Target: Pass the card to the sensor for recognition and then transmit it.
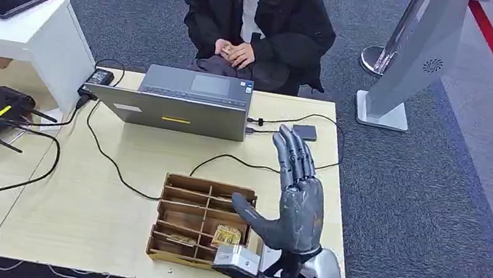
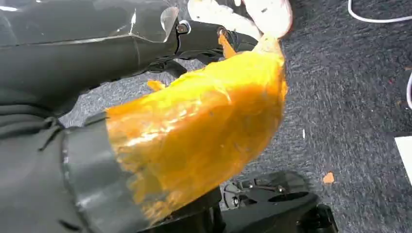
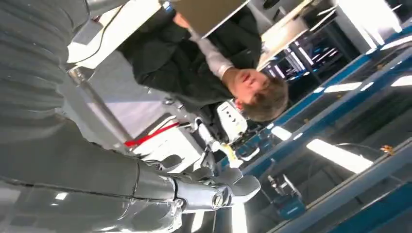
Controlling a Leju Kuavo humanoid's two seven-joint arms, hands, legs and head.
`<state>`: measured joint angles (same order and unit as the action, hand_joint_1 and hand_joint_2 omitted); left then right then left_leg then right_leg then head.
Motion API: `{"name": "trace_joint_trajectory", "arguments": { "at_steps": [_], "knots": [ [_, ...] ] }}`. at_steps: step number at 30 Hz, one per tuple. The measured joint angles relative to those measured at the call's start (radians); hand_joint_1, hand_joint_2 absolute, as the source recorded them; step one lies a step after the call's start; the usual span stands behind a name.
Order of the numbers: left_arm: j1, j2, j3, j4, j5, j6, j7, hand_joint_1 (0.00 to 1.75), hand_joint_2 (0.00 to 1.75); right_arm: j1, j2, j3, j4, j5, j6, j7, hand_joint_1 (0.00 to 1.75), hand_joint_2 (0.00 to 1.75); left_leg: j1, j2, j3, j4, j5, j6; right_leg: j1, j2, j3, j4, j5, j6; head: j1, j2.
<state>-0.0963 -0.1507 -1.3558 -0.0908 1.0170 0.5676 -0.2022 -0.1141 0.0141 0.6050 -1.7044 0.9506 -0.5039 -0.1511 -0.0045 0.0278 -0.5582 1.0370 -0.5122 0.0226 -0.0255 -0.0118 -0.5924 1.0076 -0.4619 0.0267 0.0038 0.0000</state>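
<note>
Right hand (image 1: 297,202) raised over the table's (image 1: 111,185) near right corner, fingers apart, holding nothing. Left hand (image 2: 194,141) hanging by the floor, fingers' state impossible to tell. Card (image 1: 226,236) lying in the box (image 1: 176,221) at the near edge. Sensor (image 1: 304,132) flat near the far right corner. Risk: snagging a divider, fumbling the thin card.

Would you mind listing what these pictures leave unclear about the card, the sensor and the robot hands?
- Card: head view, too small to read in the cardboard tray; the right robot hand covers the tray's right end.
- Sensor: perhaps the small grey box behind the fingers; too small to confirm.
- Left robot hand: left wrist view, wrapped in orange tape, so the finger pose is hidden.
- Person's hands: holding something too small to identify.
</note>
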Motion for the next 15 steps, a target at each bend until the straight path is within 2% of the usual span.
{"name": "trace_joint_trajectory", "arguments": {
  "at_steps": [5,15],
  "knots": [
    [0.005,0.010,0.000,0.000,0.034,-0.111,0.003,0.00,0.00,0.000,-0.012,0.024,-0.002,-0.008,0.037,-0.010,0.00,1.75,0.000,0.000,0.000,0.000,0.000,0.000,0.000,0.000,0.000,0.000,0.000,0.000,0.000,0.000],
    [0.039,0.052,0.013,0.005,0.117,-0.374,0.002,0.00,0.00,0.000,-0.048,0.069,-0.002,-0.071,0.055,-0.064,0.00,1.75,0.000,0.000,-0.001,0.000,0.000,0.000,0.000,0.000,0.000,0.000,0.000,0.000,0.000,0.000]
  ]
}}
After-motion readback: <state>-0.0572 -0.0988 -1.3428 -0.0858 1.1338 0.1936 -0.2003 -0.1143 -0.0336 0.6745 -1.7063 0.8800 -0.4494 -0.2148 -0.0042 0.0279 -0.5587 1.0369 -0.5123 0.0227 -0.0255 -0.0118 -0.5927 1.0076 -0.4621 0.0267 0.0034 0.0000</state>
